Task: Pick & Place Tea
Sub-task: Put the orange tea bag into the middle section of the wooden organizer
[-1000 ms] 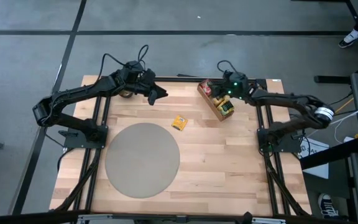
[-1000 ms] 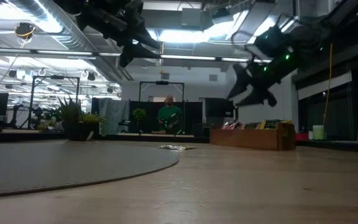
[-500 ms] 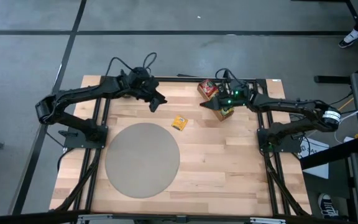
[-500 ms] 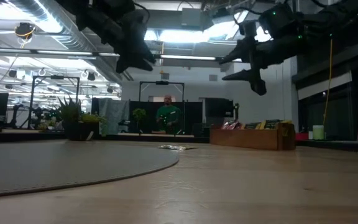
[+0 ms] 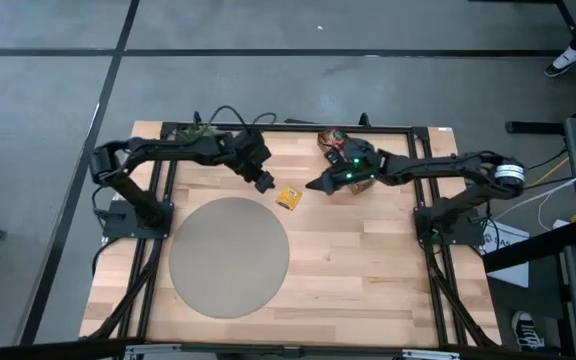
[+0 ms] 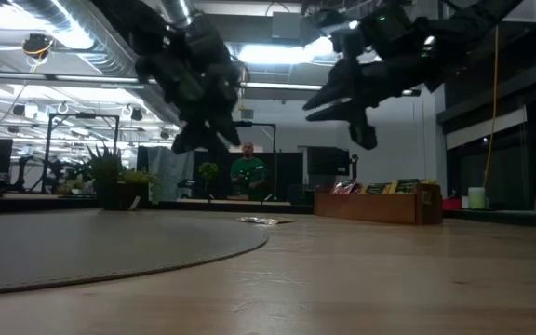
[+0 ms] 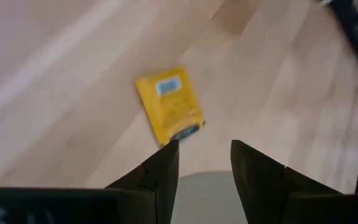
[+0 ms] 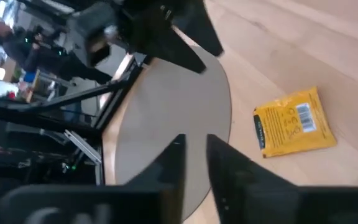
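Observation:
One yellow tea sachet (image 5: 288, 197) lies flat on the wooden table, just beyond the round grey mat (image 5: 230, 256). It also shows in the left wrist view (image 7: 169, 112) and the right wrist view (image 8: 294, 129). My left gripper (image 5: 265, 184) hangs open in the air close to the sachet's left side, holding nothing (image 7: 204, 155). My right gripper (image 5: 314, 186) hovers to the sachet's right, pointing left. Its fingers stand a narrow gap apart with nothing between them (image 8: 195, 146). In the low view both grippers (image 6: 182, 144) (image 6: 313, 104) are well above the table.
A long wooden tray (image 5: 340, 150) with more sachets stands at the table's far side, partly under my right arm; the low view shows it at the right (image 6: 380, 205). A potted plant (image 6: 119, 181) stands at the far left. A person (image 6: 252, 175) stands in the room beyond.
My left gripper has come a little toward the table's near side and gone down, ending beside the yellow sachet. My right gripper has left the tray and swung toward the table's left, toward the sachet. The sachet has not moved.

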Tool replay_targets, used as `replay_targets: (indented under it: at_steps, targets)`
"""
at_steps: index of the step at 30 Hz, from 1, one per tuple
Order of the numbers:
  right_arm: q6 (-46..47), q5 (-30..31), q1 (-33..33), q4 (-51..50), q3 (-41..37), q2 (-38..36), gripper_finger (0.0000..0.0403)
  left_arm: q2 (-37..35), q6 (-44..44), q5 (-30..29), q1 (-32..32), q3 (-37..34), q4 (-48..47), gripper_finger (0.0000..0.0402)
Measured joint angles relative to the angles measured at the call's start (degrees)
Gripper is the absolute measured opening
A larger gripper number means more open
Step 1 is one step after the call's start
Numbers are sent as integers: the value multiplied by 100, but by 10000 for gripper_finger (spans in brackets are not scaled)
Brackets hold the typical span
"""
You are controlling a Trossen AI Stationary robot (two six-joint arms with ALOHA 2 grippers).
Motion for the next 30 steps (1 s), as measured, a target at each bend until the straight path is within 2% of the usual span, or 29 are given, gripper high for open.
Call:
replay_targets:
  at_steps: [3,5,12,20,30]
  targets:
    - [-185,-28,42,-2,235,371,28,316,-186,37,-7,0,-25,141]
    - [-309,-39,42,-29,349,561,8,506,-266,32,0,0,-47,141]
    - [-614,332,42,-1029,848,1173,5,1003,-562,128,0,0,-16,141]
    - [-647,350,39,-1154,1153,2005,3,1271,-725,253,-68,0,49,141]
    - [-925,454,32,-1356,1834,3190,2,1334,-681,-516,-92,0,469,141]
